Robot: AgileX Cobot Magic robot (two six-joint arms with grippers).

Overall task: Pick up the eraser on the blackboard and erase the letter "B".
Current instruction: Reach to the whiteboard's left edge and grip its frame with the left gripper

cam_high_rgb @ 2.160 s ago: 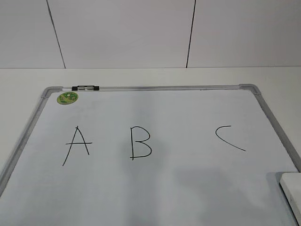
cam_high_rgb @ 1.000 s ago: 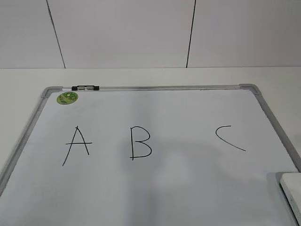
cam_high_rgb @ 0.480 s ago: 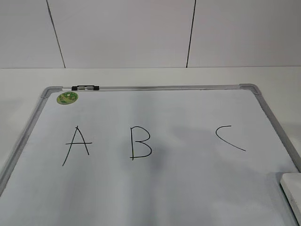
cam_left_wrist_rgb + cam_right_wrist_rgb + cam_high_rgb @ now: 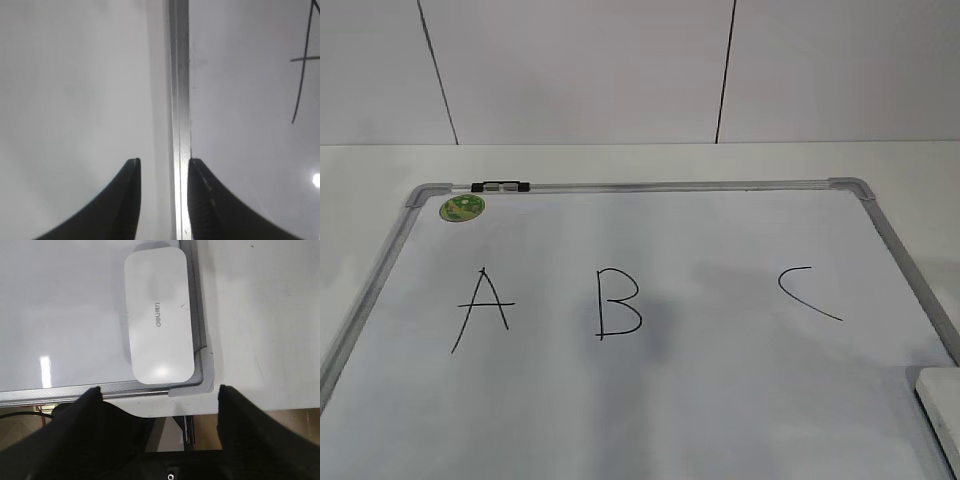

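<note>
Eraser lies flat in the board's near right corner, against the frame. Right end effector hangs above it, fingers wide apart, likely lining up a grasp. Left end effector, slightly parted, straddles the left frame; "B" is untouched.

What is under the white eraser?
The eraser lies flat in the blackboard's corner, beside the frame. Whatever is directly beneath it is covered, so any marks there cannot be seen.

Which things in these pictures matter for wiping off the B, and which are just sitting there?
Belongs to the job:
the eraser, lying in the board's corner
the blackboard
the letter "B"
the right gripper, open above the eraser

Just there:
the letter "A"
the curved "C" stroke
the green sticker
</note>
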